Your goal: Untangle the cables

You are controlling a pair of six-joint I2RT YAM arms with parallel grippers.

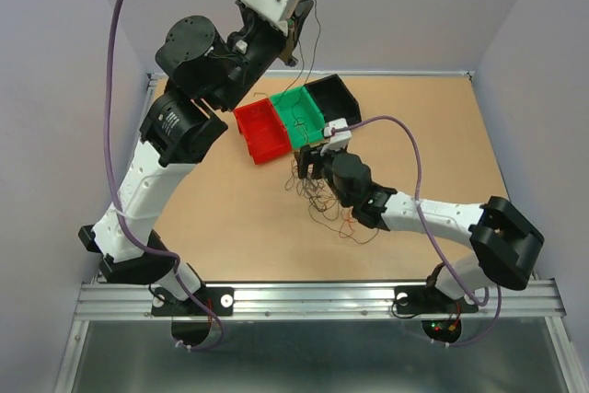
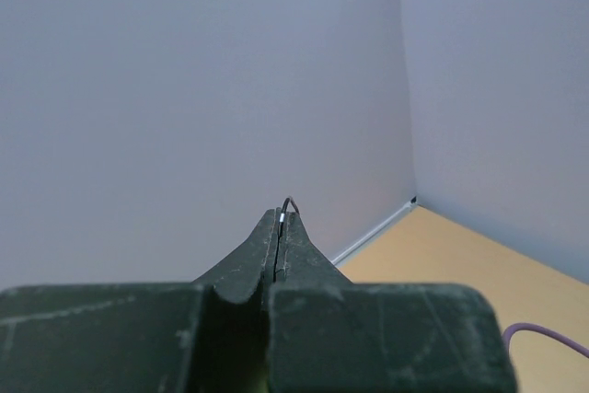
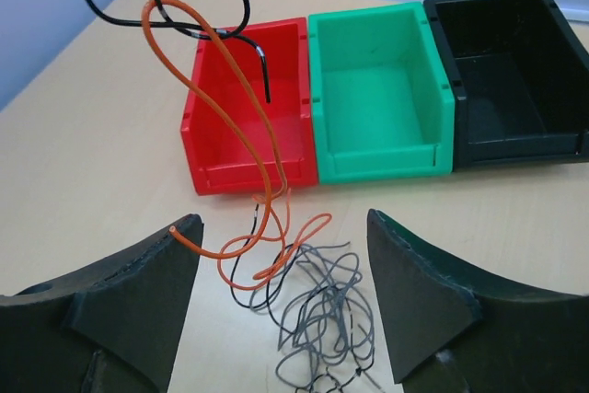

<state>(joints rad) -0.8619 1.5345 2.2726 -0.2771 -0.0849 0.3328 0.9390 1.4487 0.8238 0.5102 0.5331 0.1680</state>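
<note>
The left gripper (image 2: 280,229) hung high, pinched tight on one black cable (image 2: 290,201) — the right gripper (image 3: 281,227) gaped wide just above the tangled cables (image 3: 322,315).

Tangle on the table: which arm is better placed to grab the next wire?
Right. Its open jaws hover over the tangle; the left jaws are raised high, shut on a black wire.
</note>
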